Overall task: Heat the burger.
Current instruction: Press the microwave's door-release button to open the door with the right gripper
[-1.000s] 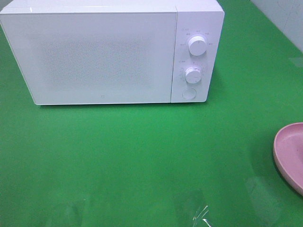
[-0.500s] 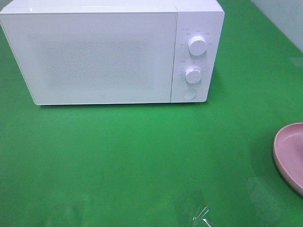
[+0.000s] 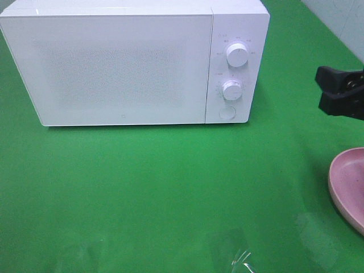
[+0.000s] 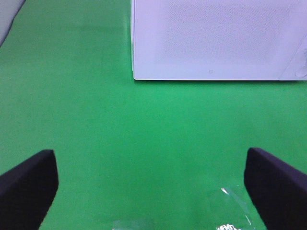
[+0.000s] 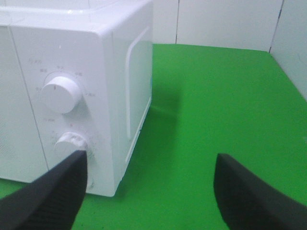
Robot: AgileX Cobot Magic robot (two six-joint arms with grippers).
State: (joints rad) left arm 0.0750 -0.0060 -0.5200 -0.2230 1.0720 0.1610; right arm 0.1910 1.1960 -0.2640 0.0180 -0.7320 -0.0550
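Door-opening is judged in hand: the released right claw point(image 3: 322, 89), at mid-right, must be steered onto the round white button point(image 3: 227, 112) of the shut white box-shaped microwave point(image 3: 122, 68); the left claw point(image 4: 149, 167) is likewise released.

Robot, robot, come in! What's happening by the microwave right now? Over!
Left end effector open, empty. Right end effector open, empty, right of microwave. Burger not in view. Door shut, blocking the way in.
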